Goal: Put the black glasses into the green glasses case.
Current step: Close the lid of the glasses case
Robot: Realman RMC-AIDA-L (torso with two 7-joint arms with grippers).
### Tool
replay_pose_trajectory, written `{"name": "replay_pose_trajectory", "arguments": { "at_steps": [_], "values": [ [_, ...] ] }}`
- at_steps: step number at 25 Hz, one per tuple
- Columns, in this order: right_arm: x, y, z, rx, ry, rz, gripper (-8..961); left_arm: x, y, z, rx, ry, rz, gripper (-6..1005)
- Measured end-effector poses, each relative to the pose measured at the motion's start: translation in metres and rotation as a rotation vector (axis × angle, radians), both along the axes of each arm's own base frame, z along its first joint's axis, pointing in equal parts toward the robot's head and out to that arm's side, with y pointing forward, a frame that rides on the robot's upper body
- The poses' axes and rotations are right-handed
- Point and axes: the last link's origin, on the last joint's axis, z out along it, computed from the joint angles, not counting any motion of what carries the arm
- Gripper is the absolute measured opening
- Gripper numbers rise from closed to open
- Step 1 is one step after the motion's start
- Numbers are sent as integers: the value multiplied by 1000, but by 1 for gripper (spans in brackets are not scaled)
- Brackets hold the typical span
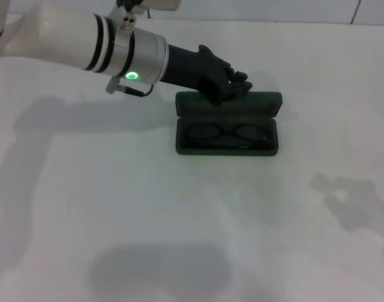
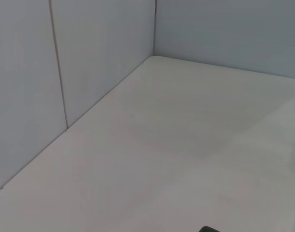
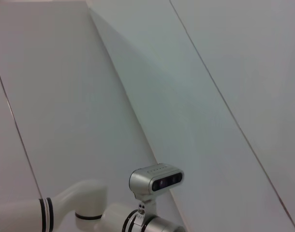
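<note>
black glasses [image 1: 228, 133] | thin black frame, inside open green glasses case [image 1: 227, 124] | left claw [image 1: 237, 88] at lid, grip unclear

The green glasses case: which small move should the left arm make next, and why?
Probably tip the lid forward to close it. The black glasses already lie inside the open green glasses case, and the left gripper sits at the raised lid's top edge. The right gripper is barely in view at the table's right edge.
</note>
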Motion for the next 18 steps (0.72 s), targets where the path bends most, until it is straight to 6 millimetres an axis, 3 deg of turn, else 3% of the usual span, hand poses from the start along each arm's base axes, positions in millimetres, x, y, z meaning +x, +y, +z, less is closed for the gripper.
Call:
{"name": "replay_pose_trajectory", "arguments": {
  "at_steps": [10, 18],
  "values": [
    [3, 2, -2, 3, -8, -23, 137, -6, 7, 0, 56, 14, 24, 142],
    [4, 5, -2, 8, -17, -39, 149, -7, 6, -4, 47, 17, 30, 141]
  ]
}}
